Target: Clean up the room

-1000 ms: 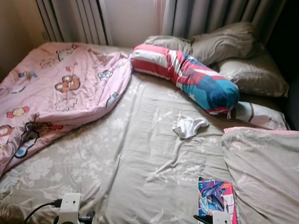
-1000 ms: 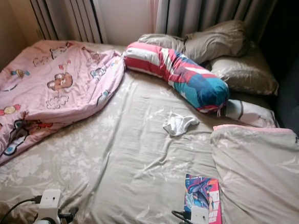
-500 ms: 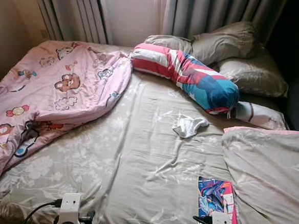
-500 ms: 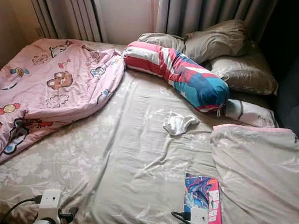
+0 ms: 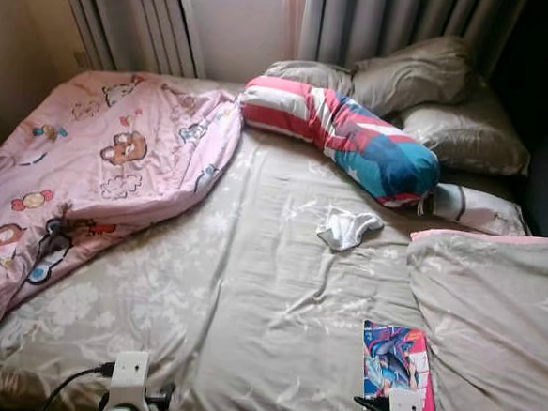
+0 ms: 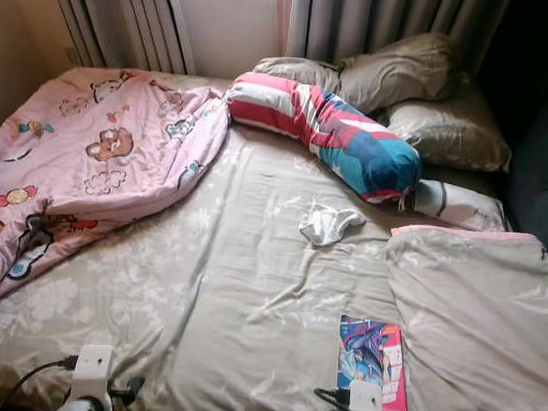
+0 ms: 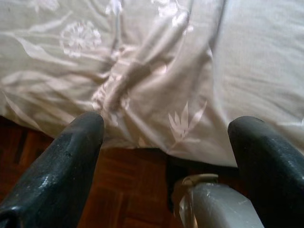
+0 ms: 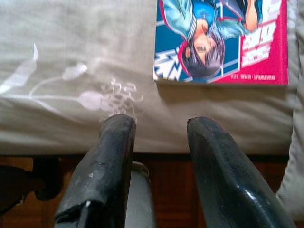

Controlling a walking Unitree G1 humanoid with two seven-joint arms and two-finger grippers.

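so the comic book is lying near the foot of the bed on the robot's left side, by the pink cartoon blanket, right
Not quite. The comic book does lie near the foot of the bed, but on the robot's right side, beside the folded beige duvet. The pink cartoon blanket is across on the left. The left eye view shows this.
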